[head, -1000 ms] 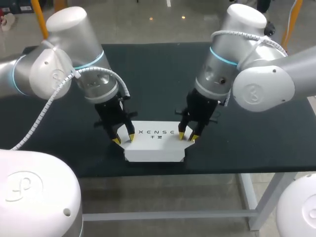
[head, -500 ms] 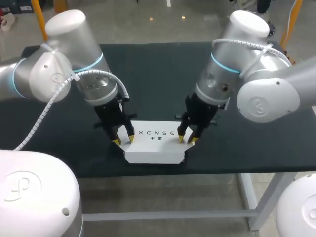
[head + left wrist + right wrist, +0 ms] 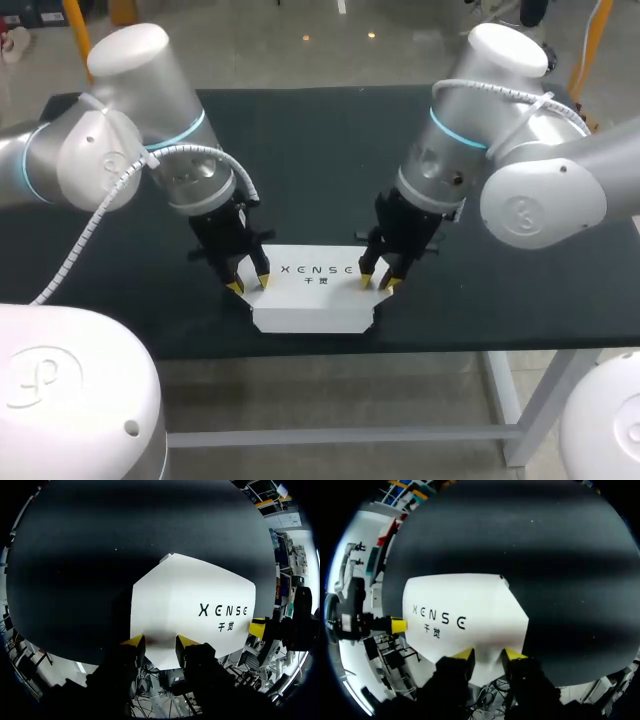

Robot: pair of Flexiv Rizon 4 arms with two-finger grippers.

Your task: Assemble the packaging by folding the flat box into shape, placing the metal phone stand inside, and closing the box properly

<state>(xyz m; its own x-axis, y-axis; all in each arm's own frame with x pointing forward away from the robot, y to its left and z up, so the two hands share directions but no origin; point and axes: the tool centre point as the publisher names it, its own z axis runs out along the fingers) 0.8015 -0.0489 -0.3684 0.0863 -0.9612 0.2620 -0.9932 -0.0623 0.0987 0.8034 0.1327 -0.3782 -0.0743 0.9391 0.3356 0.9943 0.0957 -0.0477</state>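
Black table is carrying a white box near its front edge, left gripper is standing over the box's left end with fingers a little spread, right gripper is standing over its right end, fingers also spread.

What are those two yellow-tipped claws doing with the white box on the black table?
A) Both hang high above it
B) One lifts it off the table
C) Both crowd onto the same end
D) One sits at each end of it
D: the left claw is at the left end of the white box and the right claw is at its right end. The box lies on the table.
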